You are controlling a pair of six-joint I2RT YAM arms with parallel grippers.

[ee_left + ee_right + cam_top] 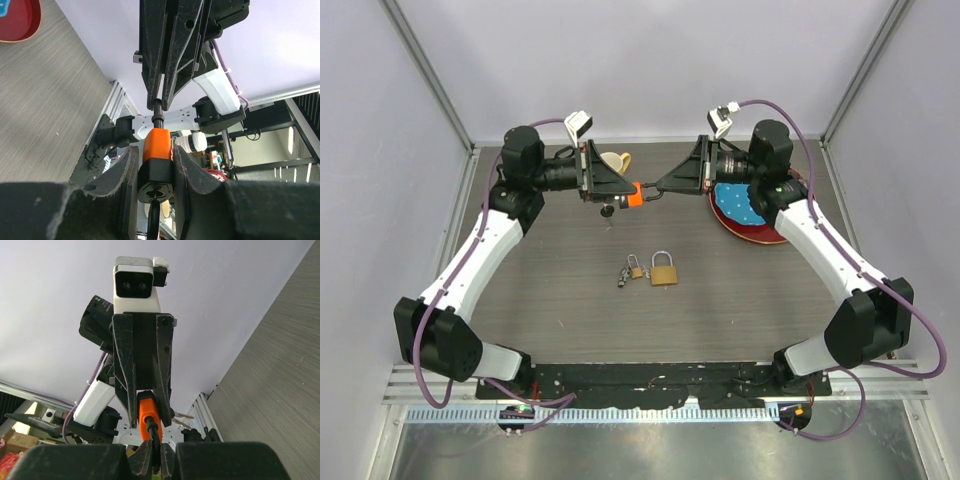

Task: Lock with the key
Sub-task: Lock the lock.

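Textured black left pincer [156, 156], blocky orange padlock [156, 142]

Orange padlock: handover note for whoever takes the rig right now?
Left gripper: shut on the orange padlock, held in mid-air above the table.
Right gripper: shut on a thin black shaft sticking out of that padlock; key or shackle, cannot tell.
On the table: brass padlock, with a smaller lock with keys beside it, both untouched.
Done: padlock lifted and gripped from both sides.
Left: probably turn or press home to lock, then confirm. The locked state is not visible.
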